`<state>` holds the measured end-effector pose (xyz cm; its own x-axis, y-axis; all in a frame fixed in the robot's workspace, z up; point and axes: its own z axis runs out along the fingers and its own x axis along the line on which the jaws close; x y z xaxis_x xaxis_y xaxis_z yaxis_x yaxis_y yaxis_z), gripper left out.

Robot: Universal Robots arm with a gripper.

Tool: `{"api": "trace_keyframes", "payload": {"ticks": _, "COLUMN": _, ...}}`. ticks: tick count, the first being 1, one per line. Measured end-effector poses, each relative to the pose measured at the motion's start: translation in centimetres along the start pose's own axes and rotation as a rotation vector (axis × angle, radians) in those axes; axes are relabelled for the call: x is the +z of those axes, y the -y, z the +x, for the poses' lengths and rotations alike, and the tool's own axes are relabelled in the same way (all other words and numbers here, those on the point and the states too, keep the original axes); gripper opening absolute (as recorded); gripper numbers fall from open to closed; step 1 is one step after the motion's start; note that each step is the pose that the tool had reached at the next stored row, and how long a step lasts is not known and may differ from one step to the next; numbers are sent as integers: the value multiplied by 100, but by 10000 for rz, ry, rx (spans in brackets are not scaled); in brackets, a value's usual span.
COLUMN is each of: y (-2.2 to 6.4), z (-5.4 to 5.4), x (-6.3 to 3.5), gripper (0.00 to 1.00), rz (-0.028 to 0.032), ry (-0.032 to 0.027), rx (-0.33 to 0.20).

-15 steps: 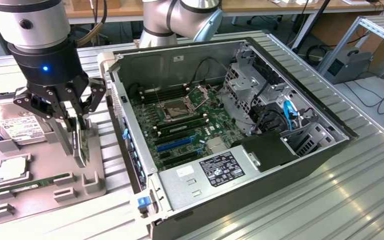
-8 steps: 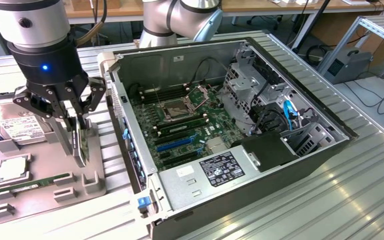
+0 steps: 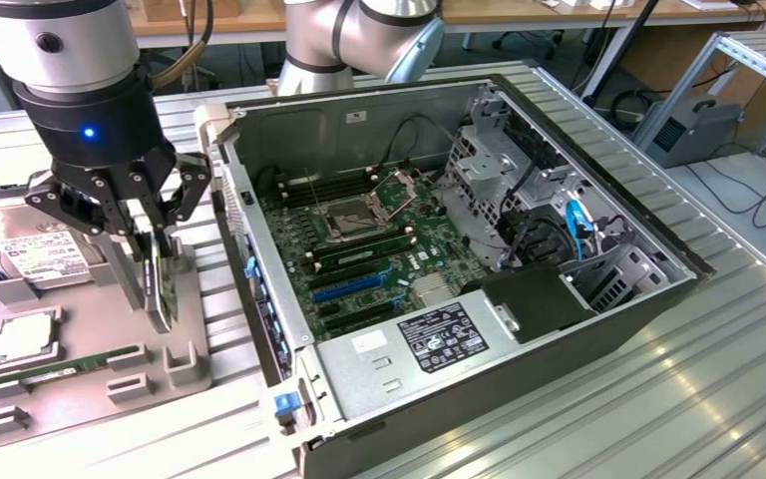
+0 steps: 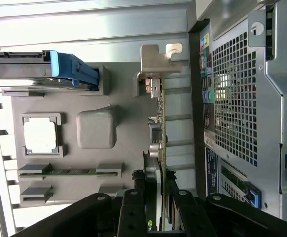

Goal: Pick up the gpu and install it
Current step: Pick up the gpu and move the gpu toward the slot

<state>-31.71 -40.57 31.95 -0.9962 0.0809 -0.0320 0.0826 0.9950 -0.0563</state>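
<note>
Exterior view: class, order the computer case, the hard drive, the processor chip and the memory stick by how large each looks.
1. Computer case, by far the largest.
2. Hard drive, partly hidden, still clearly second.
3. Processor chip and memory stick: one squarish, one long and narrow; too alike to rank.

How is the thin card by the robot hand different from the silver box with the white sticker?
The gpu is thin and is held on edge; the hard drive is boxy and lies label-up. The gpu is dark with a silver end bracket; the hard drive is silver. The hand holds the gpu, not the hard drive. Only the hard drive sits in the gray tray.
</note>
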Motion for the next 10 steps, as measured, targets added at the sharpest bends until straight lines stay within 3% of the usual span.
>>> {"api": "trace_keyframes", "payload": {"ticks": 10, "y": 1, "z": 0, "x": -21, "gripper": 27, "rz": 0, "ry": 0, "rx": 0}}
